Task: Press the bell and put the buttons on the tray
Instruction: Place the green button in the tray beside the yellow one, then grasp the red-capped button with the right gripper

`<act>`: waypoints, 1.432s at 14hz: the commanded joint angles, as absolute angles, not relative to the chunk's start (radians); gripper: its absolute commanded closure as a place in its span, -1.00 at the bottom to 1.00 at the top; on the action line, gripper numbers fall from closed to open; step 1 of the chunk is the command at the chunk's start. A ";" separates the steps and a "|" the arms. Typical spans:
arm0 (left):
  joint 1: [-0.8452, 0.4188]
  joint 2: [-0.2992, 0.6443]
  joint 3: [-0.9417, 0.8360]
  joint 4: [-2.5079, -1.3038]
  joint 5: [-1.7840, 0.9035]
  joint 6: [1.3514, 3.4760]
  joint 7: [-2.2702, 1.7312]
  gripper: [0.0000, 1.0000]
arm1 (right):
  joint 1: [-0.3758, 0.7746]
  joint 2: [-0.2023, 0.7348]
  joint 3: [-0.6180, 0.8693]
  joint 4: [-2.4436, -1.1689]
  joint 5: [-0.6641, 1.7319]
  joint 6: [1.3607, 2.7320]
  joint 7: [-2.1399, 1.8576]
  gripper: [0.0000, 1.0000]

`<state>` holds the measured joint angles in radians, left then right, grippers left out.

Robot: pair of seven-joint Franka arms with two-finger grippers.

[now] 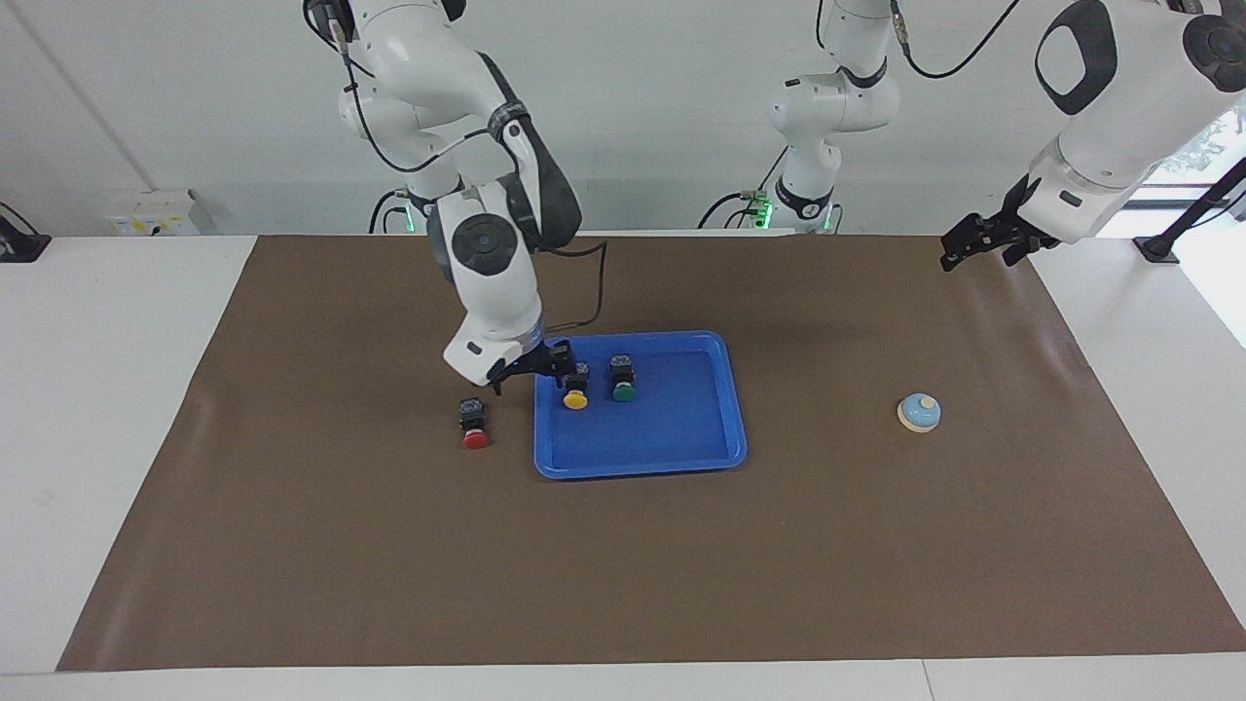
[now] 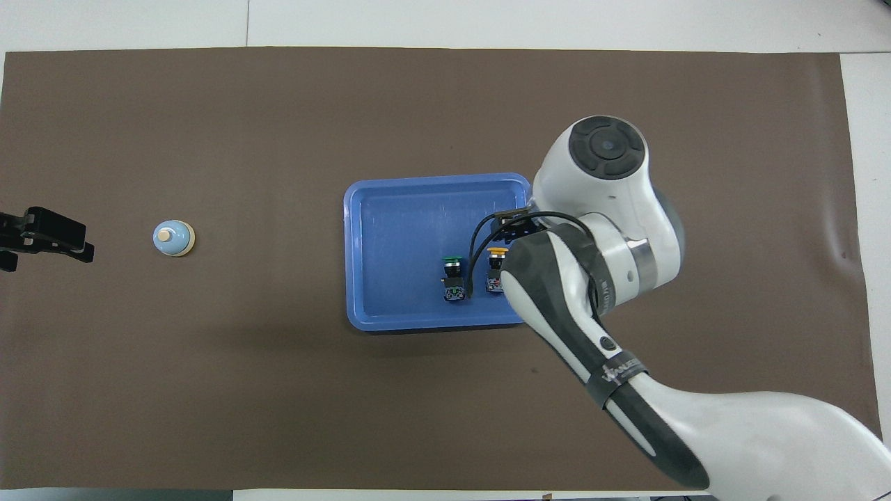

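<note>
Red button point(image 1: 475, 425) lies on its side on the brown mat of the worktop point(image 1: 117, 389), just beside the tray's end toward the right arm, cap pointing away from the robots; it is the one button not yet on the tray. Right tool point(image 1: 527, 370) hangs released and empty, pointing almost straight down, over the strip between that button and the tray rim, close to both. Risk one: a descent from this near-upright pose could set one finger on the rim or on the button's edge and skid the button along the mat. Risk two: a pinch on the round cap rather than the black body looks likely to slip. Tray point(image 1: 681, 428) sits mid-worktop. Yellow button point(image 1: 576, 387) and green button point(image 1: 624, 381) lie side by side in the part of it nearer the robots, yellow close to the tool's inner finger; a careless swing or a low carry over the rim could knock either one. Bell point(image 1: 919, 413) stands alone on the mat toward the left arm's end, well apart from the tray; whether it has been rung cannot be read. Left tool point(image 1: 978, 243) waits released and empty above the middle of the mat's edge there.
</note>
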<state>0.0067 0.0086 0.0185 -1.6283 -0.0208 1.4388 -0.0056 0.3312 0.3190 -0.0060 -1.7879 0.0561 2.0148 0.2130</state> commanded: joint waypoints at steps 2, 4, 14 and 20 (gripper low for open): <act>-0.008 -0.008 0.031 -1.637 -0.026 1.436 -0.012 -1.00 | 0.253 0.290 0.006 -1.920 0.055 2.145 0.057 -1.00; -0.008 -0.008 0.031 -1.637 -0.026 1.436 -0.012 -1.00 | 0.233 0.302 0.008 -1.956 0.055 2.226 0.058 -1.00; -0.008 -0.008 0.031 -1.635 -0.026 1.436 -0.012 -1.00 | 0.195 0.304 0.009 -2.042 0.067 2.313 0.084 -0.16; -0.008 -0.008 0.031 -1.635 -0.026 1.436 -0.012 -1.00 | 0.233 0.310 0.018 -1.959 0.067 2.238 0.100 1.00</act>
<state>0.0067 0.0086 0.0186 -1.6283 -0.0208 1.4388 -0.0056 0.2204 0.3207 0.0097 -1.9980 0.0574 2.2863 0.0862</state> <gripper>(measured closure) 0.000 0.590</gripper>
